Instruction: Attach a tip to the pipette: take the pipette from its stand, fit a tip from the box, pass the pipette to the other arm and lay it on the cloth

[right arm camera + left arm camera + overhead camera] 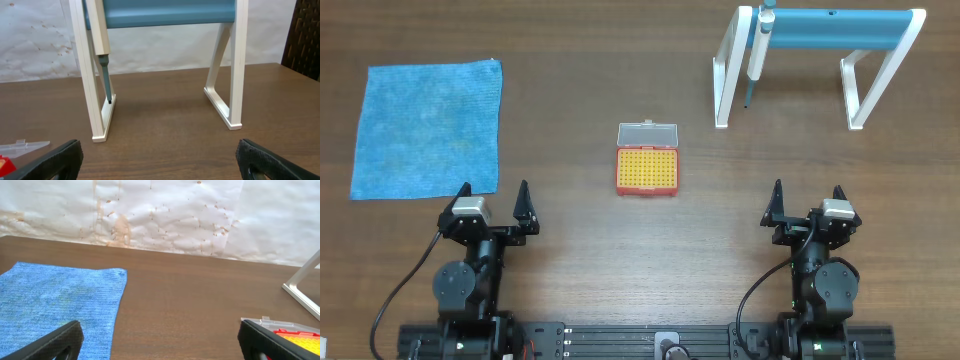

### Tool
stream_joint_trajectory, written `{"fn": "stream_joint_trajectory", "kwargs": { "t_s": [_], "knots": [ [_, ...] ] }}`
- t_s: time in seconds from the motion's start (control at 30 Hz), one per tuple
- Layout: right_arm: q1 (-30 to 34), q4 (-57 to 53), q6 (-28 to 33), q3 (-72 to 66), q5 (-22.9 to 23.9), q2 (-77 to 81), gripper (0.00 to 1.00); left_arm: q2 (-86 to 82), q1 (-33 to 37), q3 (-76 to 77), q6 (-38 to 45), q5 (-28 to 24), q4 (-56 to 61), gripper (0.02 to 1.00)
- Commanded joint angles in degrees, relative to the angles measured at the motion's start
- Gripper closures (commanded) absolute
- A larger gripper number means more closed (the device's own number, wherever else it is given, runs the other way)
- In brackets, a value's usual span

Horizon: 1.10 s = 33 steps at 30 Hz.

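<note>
The brown wooden table (pixel 620 90) stretches out ahead of me. The biggest thing on it is the blue cloth (pixel 427 128), lying flat at the far left, just beyond my left arm. Across at the far right is the white-legged stand (pixel 830 30) with its blue crossbar, well beyond my right arm.

My left gripper (pixel 495 190) sits low near my base, its fingers spread wide and holding nothing; it points toward the near edge of the cloth. My right gripper (pixel 808 190) mirrors it on the other side, fingers just as wide and just as empty, facing the stand.

Between my two arms and a little farther out lies the tip box (pixel 647 160). It is orange-red with rows of yellow tips, and its clear lid is folded back and lying open.

The pipette (pixel 757 55) hangs from the left end of the stand's crossbar, nose down, just beside the left leg. Neither gripper is near it.
</note>
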State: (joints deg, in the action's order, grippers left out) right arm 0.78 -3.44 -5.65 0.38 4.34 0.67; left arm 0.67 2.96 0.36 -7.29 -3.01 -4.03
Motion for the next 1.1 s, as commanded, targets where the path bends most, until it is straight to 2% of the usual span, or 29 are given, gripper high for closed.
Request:
{"fn": "stream_joint_trajectory", "kwargs": {
  "t_s": [0.03, 1.1],
  "knots": [
    [-0.2, -0.4, 0.6, -0.2, -0.5, -0.6, 0.005, -0.3, 0.0, 0.0, 0.7, 0.4, -0.5, 0.023],
    [-0.4, -0.4, 0.5, -0.2, -0.8, 0.5, 0.003, -0.3, 0.0, 0.0, 0.7, 0.4, -0.5, 0.023]
  ]
}}
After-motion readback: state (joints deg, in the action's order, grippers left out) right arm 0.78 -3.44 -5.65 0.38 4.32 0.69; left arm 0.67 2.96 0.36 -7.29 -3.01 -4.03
